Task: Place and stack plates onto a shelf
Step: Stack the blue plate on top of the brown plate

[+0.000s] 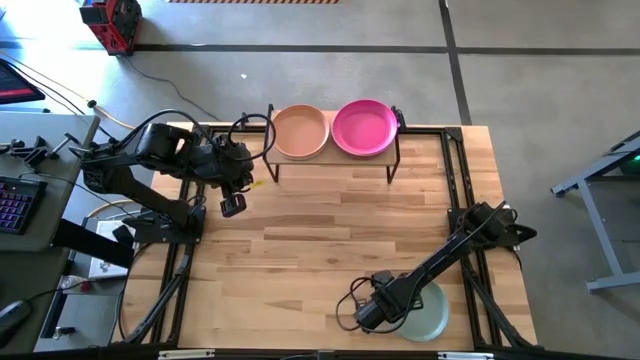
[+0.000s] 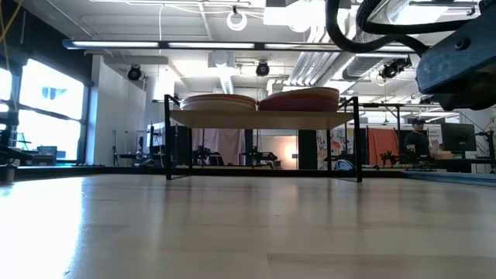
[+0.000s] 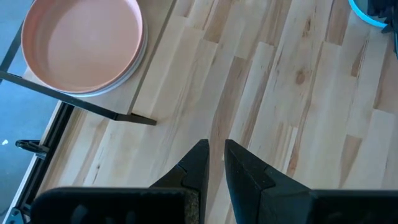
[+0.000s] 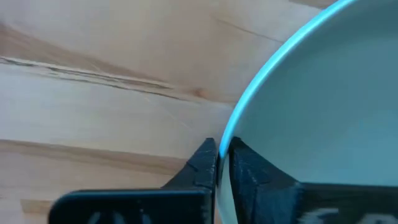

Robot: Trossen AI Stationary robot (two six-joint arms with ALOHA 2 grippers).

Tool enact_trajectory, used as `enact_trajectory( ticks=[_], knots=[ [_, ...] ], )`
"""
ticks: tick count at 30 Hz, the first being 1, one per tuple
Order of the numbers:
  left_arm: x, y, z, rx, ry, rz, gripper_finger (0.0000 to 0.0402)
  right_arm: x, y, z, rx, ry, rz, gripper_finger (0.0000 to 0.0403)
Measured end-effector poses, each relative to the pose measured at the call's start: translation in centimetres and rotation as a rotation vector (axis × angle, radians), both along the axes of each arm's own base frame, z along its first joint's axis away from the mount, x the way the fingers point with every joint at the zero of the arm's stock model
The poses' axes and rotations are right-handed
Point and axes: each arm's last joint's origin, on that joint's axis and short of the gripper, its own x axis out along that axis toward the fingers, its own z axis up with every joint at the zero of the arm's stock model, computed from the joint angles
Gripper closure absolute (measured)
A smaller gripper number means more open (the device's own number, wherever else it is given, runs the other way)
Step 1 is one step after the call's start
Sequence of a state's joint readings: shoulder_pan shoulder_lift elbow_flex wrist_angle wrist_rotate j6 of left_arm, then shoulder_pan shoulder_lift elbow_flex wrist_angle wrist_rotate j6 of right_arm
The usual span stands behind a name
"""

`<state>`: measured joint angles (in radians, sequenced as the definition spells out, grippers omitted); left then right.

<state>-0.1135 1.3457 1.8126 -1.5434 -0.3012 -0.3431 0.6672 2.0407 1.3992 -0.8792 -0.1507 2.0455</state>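
Observation:
The shelf [image 1: 330, 160] stands at the table's far edge on black legs. Two plate stacks rest on it: a tan-pink plate [image 1: 300, 131] tops the left one, a magenta plate [image 1: 364, 127] the right one. In the low view both stacks [image 2: 219, 101] [image 2: 301, 98] sit on the board. A pale teal plate [image 1: 428, 312] lies near the table's near right corner. My right gripper [image 1: 372, 314] is at its left rim, shut on it. My left gripper [image 1: 232, 205] hovers left of the shelf, near its front left leg, fingers shut [image 3: 216, 152] on nothing. My right gripper pinches the pale teal plate's rim [image 4: 231, 127] on the plate's left side, one finger inside the dish [image 4: 249, 165] and one outside [image 4: 204, 158]. The fingers point almost straight down. Whether the plate is lifted off the table, I cannot tell.
The shelf's thin black legs [image 3: 93, 107] stand close ahead of my left gripper. Bare wooden tabletop [image 1: 330, 240] stretches between the shelf and the teal plate. Black frame rails [image 1: 458, 190] run along the table's left and right sides.

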Motion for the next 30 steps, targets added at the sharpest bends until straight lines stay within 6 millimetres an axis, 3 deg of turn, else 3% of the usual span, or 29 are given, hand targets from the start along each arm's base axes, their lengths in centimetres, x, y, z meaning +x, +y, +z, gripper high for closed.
enact_trajectory(
  ticks=[11,30],
  knots=[
    [0.0,0.0,0.0,0.018,0.007,-0.025,0.0363,2.1,-0.8,4.1,-0.097,-0.057,0.106,0.0402],
    [0.0,0.0,0.0,0.018,0.007,-0.025,0.0363,6.2,-7.1,13.7,-0.375,-0.170,0.424,0.0403]
  ],
)
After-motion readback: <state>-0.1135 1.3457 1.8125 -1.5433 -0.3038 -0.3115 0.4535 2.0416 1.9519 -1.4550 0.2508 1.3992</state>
